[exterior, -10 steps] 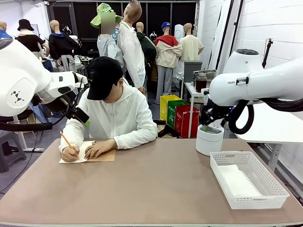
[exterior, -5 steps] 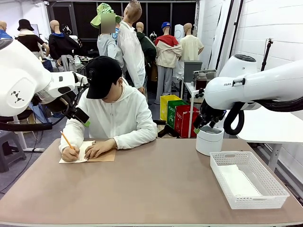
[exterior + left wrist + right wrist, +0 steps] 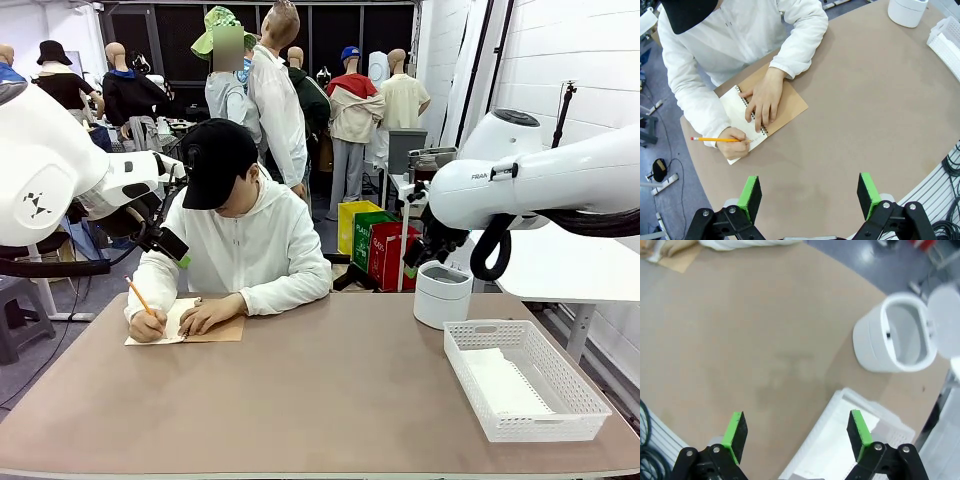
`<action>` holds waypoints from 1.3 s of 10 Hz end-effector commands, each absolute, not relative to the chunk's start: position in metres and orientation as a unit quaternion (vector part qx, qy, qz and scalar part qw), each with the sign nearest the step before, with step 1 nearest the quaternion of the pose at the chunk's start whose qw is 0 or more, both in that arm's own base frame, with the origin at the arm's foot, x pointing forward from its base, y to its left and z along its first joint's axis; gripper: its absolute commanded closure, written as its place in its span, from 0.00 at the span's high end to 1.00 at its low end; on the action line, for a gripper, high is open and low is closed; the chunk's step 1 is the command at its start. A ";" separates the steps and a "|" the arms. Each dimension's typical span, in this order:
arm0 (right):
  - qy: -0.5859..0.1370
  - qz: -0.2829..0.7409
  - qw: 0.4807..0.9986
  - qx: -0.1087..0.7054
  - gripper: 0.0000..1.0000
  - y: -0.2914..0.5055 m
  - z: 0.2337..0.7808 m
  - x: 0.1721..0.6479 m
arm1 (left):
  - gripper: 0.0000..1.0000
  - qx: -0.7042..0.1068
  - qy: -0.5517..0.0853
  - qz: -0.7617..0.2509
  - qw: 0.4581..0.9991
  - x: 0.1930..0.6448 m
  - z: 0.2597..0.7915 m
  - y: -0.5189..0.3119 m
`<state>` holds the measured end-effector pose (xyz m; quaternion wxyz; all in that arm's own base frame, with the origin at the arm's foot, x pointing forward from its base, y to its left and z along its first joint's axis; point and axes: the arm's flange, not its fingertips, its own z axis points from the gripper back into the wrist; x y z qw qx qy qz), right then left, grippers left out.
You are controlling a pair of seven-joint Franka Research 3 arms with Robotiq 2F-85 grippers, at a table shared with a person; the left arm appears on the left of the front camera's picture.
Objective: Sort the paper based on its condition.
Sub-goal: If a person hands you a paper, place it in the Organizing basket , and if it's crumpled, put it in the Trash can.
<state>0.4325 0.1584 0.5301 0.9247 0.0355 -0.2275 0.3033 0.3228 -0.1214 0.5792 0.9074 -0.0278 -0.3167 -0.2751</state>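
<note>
My left gripper [image 3: 809, 194] hangs over the near bench [image 3: 880, 115] edge with its jaws spread wide and nothing between the green pads [image 3: 750, 196]. Up in the left of that wrist view, a person bends over a notebook [image 3: 787, 102] that lies open on the bench. One hand [image 3: 765, 97] is flat on it, and the other hand [image 3: 734, 148] holds a pencil [image 3: 710, 139] to the page.

My right gripper [image 3: 796, 434] is also wide open and empty. It is held above the bench at the right of the front view, just over a white bin [image 3: 442, 294] with its lid up.

The paper [image 3: 503, 383] lies flat in a white basket [image 3: 545, 425] at the lower right of the front view, just beside the bin. In the right wrist view the basket's corner sits at bottom centre between my pads, with the bin at the upper right.
</note>
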 end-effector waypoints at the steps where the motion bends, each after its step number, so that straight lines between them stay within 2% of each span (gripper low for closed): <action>1: -0.268 0.366 0.891 0.040 1.00 0.167 0.542 0.417 | 1.00 -0.031 -0.318 -0.274 0.907 0.323 0.579 -0.120; 7: -0.306 0.484 0.813 0.106 1.00 0.167 0.575 0.360 | 1.00 -0.031 -0.318 -0.274 0.907 0.323 0.579 -0.120; 13: -0.311 0.477 0.817 0.097 1.00 0.174 0.583 0.354 | 1.00 -0.031 -0.318 -0.274 0.907 0.323 0.579 -0.120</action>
